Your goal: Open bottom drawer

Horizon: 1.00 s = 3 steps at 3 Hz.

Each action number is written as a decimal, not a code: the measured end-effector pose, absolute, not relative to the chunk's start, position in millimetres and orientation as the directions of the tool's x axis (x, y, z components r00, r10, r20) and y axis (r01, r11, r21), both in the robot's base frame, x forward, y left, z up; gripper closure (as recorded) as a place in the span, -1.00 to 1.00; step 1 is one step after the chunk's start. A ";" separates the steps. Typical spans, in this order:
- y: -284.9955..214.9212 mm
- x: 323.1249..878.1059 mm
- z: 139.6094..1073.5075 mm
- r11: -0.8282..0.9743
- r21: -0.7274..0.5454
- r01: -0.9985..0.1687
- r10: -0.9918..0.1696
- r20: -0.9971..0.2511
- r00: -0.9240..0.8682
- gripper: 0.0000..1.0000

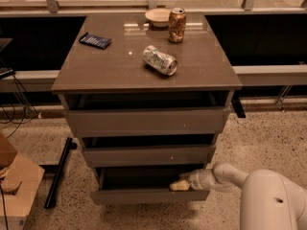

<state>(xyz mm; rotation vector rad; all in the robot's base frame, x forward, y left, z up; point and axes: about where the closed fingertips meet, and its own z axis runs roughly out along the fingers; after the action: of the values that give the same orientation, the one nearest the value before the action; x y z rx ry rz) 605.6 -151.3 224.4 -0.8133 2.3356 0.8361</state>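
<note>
The bottom drawer (144, 195) is the lowest taupe-grey front of the cabinet (144, 71). It stands pulled out, with a dark gap above its front. My gripper (178, 185) comes in from the lower right on a white arm (268, 200). It sits at the drawer's upper right edge, hooked over the top of the front. The middle drawer (148, 155) and the top drawer (146, 122) above it are each slightly out.
On the cabinet top lie a crushed silver can (160, 60), an upright brown can (176, 25), a pale bowl (159, 16) and a dark blue pack (95, 40). A black bar (60, 171) lies on the floor at left, beside a cardboard box (14, 186).
</note>
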 end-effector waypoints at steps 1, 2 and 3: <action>-149.0 604.8 223.5 0.626 0.378 -0.682 -0.358 -0.638 -0.682 -0.80; -134.6 589.3 216.7 0.594 0.344 -0.727 -0.463 -0.593 -0.658 -1.00; -118.0 557.7 193.6 0.545 0.302 -0.782 -0.599 -0.512 -0.616 -1.00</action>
<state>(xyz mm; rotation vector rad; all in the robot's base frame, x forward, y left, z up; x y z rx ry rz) 557.7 -118.0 193.6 -1.1345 2.4362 0.7306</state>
